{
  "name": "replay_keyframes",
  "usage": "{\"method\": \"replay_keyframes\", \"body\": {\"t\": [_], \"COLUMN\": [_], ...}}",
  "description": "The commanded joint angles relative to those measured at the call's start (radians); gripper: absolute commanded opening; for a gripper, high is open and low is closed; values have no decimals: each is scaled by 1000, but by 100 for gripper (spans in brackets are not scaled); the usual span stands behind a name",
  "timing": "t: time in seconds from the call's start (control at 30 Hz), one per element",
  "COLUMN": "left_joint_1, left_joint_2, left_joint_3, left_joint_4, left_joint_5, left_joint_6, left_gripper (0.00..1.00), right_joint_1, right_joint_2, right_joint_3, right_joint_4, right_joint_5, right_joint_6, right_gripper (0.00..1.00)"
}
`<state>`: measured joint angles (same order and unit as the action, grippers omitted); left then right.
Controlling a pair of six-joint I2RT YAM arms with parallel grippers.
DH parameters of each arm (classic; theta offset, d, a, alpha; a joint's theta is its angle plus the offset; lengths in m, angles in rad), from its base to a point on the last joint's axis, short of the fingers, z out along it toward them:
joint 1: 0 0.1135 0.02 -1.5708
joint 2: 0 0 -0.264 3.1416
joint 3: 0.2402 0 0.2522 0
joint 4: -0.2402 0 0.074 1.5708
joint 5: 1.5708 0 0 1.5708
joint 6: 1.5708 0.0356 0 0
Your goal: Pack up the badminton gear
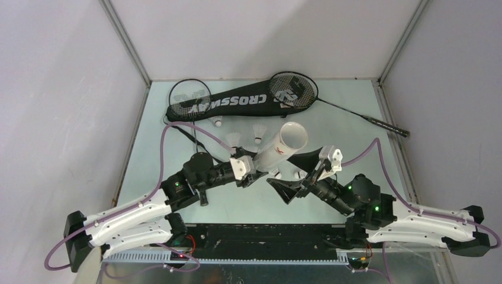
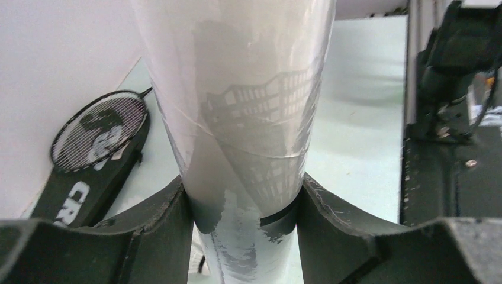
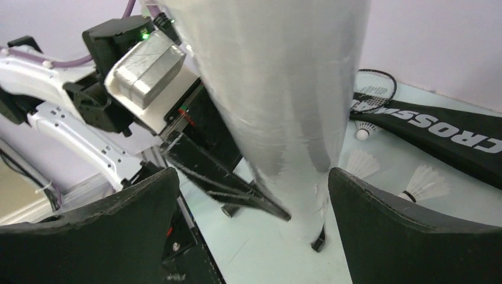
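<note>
Left gripper [image 2: 243, 186]: jaws are clamping the white tube [image 2: 237, 89] near its lower end, one pad pressing on each side of the wall. Right gripper [image 3: 251, 174]: jaws are standing wide open with the same tube running between them. The pad on the left of that wrist view is sitting clear of the wall. The other pad is sitting just beside it, and contact there can't be told. In the top view the tube is lying tilted between the two arms, its open mouth pointing toward the far right and its other end sitting down by the left jaws. Three shuttlecocks [image 1: 235, 140] are lying on the counter [image 1: 343, 142] between the tube and the bag [image 1: 237, 105], each apart from the others. The bag, black with CROSSWAY lettering, is lying flat along the far side of the counter. The first racket [image 1: 189, 97] is lying with its head overlapping the bag's left end; whether it is inside or on top can't be told. The second racket [image 1: 294, 90] is resting its head on the bag's right end, with the shaft running out to the right across the counter and the handle ending near the right wall. Both arms are reaching in from the near edge and converging on the tube.
</note>
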<state>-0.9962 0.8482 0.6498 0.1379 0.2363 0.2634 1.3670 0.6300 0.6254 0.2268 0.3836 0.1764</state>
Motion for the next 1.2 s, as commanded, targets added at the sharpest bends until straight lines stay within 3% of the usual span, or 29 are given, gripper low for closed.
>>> {"method": "replay_keyframes", "body": {"t": [0.0,0.23,0.5,0.77,1.17], "left_joint_1": [7,7,7,7,7], "left_joint_2": [-26,-68,-168,-218,-202], "left_joint_3": [-4,-47,-107,-155,-192], "left_joint_4": [-33,-99,-94,-83,-67], "left_joint_5": [-82,-153,-198,-308,-465], "left_joint_6": [149,270,310,342,338], "left_gripper": [0,0,0,0,0], "right_joint_1": [8,8,8,8,9], "right_joint_2": [-67,-250,-398,-371,-358], "right_joint_3": [22,23,55,158,241], "right_joint_4": [-118,-364,-508,-674,-733], "right_joint_5": [-72,-132,-95,-20,-140], "right_joint_6": [22,45,50,79,0], "right_gripper": [99,99,99,99,99]}}
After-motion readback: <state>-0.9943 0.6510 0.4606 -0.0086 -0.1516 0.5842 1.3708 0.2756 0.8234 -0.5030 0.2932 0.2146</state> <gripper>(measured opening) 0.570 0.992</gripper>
